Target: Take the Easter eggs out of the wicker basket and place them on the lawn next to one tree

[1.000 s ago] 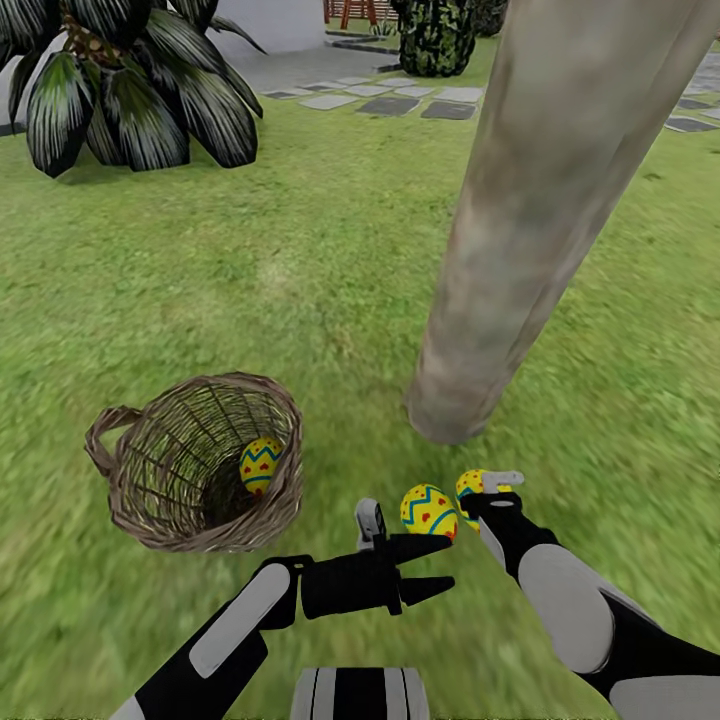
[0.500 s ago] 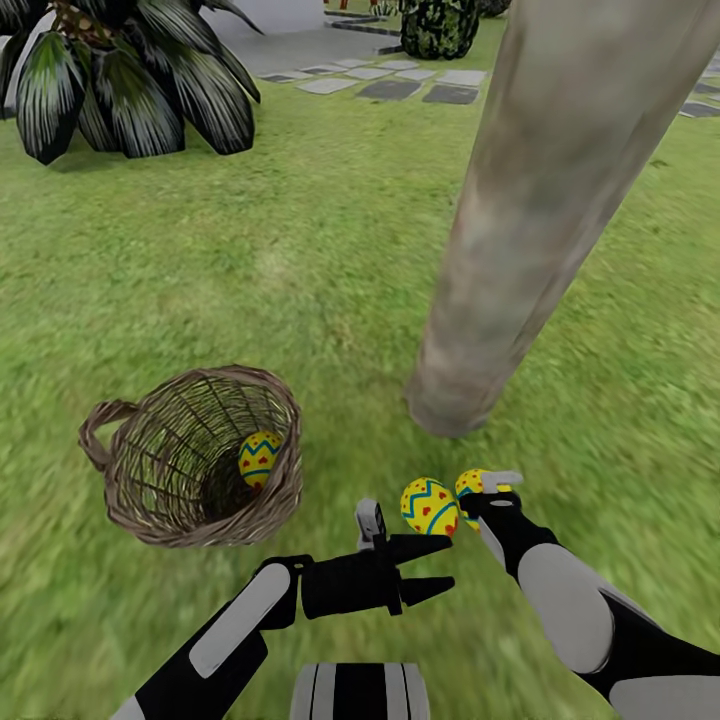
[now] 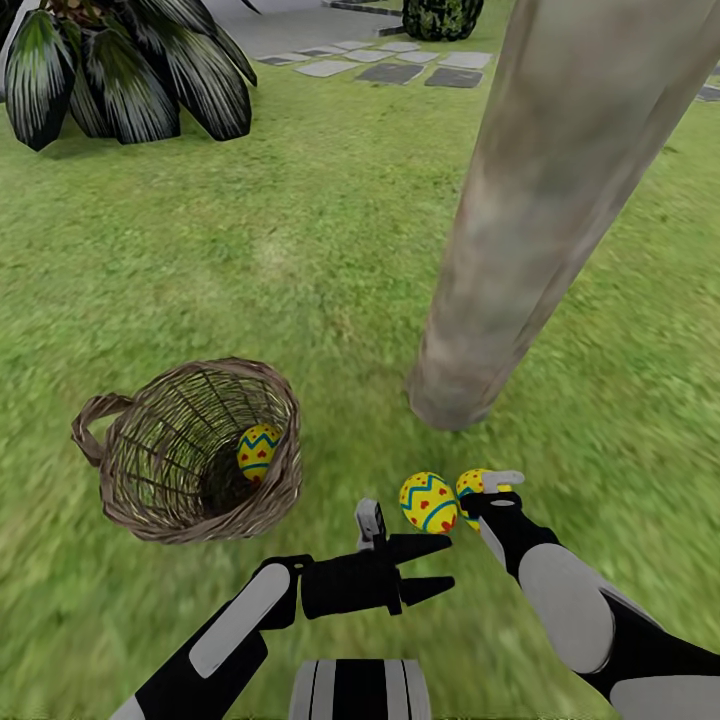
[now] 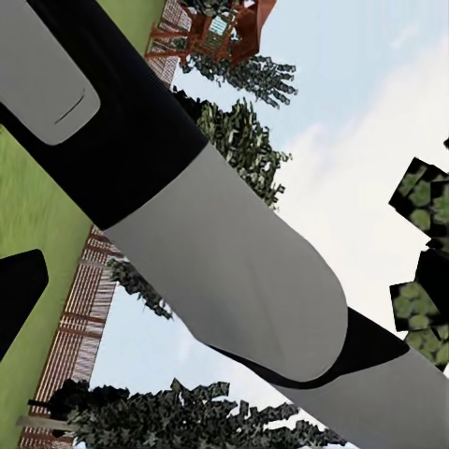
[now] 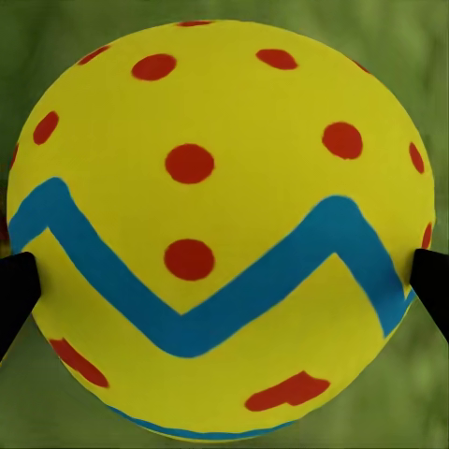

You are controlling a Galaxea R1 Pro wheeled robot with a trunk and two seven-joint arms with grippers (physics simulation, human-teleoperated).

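With one egg (image 3: pixel 429 502) lying on the lawn (image 3: pixel 250 250) at lower centre near the tree (image 3: pixel 520 230), the right gripper (image 3: pixel 478 488) is gripping a second egg (image 5: pixel 220 229), the left gripper (image 3: pixel 435 567) is hanging open and empty, and a third egg (image 3: pixel 258 452) is remaining in the wicker basket (image 3: pixel 150 500) at lower left.

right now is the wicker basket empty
No, one Easter egg lies inside the wicker basket, visible against its inner wall in the head view.
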